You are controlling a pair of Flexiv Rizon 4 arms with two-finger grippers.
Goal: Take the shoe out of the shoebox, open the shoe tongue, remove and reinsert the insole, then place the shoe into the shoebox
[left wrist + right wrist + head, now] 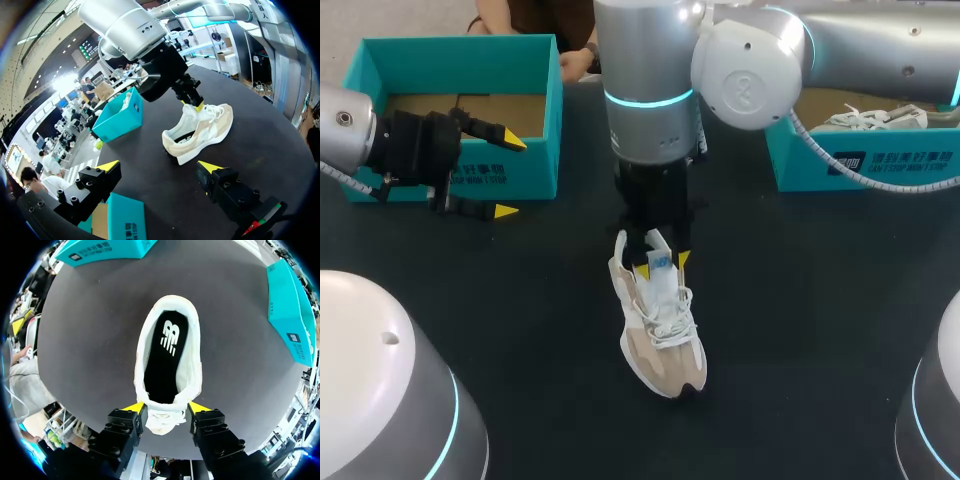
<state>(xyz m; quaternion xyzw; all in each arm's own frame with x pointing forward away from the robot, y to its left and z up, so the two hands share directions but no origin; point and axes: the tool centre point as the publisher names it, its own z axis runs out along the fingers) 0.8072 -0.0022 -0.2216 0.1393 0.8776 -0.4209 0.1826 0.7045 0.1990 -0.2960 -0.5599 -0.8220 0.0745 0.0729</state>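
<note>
Shoe (658, 330) is lying upright on its sole in the middle of the dark surface (800, 320), toe pointing toward the robot and heel away, outside both boxes. Black insole (165, 355) is sitting inside it, showing through the opening.

Right arm (750, 60) is reaching in past the middle and hanging straight down over the shoe. Its jaws are standing 1 on each side of the tongue (160, 421). Both yellow tips are still apart there, so the jaws are not gripping the shoe.

Left arm (350, 130) is sitting at the left, well apart from the shoe. Its jaws are spread wide with nothing between them, just in front of the left shoebox (460, 45), which is standing open with brown cardboard showing inside. The left wrist view is looking across the surface at the shoe and the right arm.

A 2nd teal box (880, 165) is standing at the right edge with another pale shoe (865, 120) lying in it.
</note>
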